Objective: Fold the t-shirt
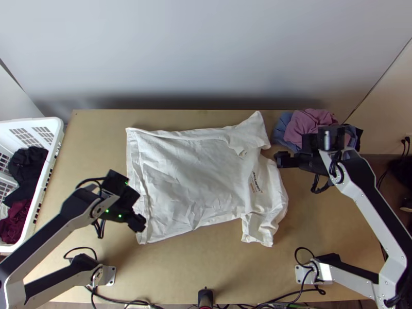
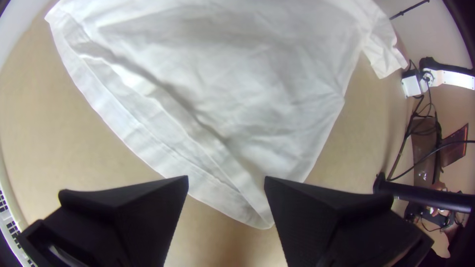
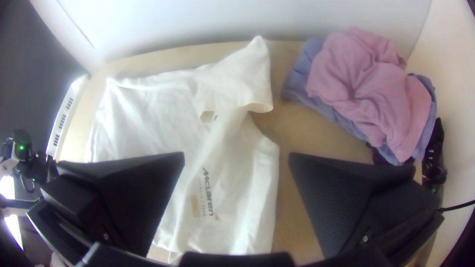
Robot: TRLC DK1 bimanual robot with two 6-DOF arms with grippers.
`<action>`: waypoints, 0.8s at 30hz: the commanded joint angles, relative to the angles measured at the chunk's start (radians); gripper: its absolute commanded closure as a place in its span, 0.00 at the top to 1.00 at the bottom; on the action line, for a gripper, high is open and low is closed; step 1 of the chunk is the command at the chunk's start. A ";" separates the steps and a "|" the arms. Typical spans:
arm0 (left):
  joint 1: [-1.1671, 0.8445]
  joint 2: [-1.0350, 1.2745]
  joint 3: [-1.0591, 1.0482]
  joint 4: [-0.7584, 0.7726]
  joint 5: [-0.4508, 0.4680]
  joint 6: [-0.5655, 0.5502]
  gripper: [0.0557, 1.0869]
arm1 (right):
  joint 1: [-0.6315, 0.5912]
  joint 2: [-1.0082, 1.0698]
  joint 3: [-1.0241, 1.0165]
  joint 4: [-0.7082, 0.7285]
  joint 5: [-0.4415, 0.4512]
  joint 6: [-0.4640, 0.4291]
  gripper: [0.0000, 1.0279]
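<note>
A white t-shirt (image 1: pixel 190 175) lies spread sideways on the table, its hem at the left and its neck end, with a small print, at the right, somewhat rumpled. My left gripper (image 1: pixel 138 219) is over the near end of the hem; in the left wrist view that gripper (image 2: pixel 226 183) stands open above the hem corner of the shirt (image 2: pixel 237 99). To the right of the shirt is my right gripper (image 1: pixel 280 158). In the right wrist view the right gripper (image 3: pixel 236 158) is open, with the collar end and one sleeve of the shirt (image 3: pixel 227 138) beyond its fingers.
Pink and blue cloths (image 1: pixel 304 126) lie bunched at the table's back right, partly under the right arm. A white laundry basket (image 1: pixel 54 154) with dark and red clothes stands at the left edge. Bare table (image 1: pixel 206 262) stretches between the arms' bases, with cables along the near edge.
</note>
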State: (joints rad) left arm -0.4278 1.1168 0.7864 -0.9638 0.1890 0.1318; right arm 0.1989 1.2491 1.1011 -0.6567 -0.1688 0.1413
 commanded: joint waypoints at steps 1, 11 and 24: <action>-0.100 0.044 -0.044 0.010 0.000 -0.070 0.74 | 0.036 -0.033 -0.046 -0.004 0.000 0.000 0.95; -0.166 0.113 -0.072 0.030 -0.013 -0.121 0.72 | 0.027 -0.065 -0.050 -0.004 0.002 -0.014 0.95; -0.054 0.061 -0.138 0.063 -0.011 -0.067 0.03 | 0.019 -0.079 -0.050 -0.027 0.002 -0.037 0.95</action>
State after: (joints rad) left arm -0.5549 1.2148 0.6701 -0.9020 0.1799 0.0254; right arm 0.2214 1.1778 1.0515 -0.6685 -0.1661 0.1184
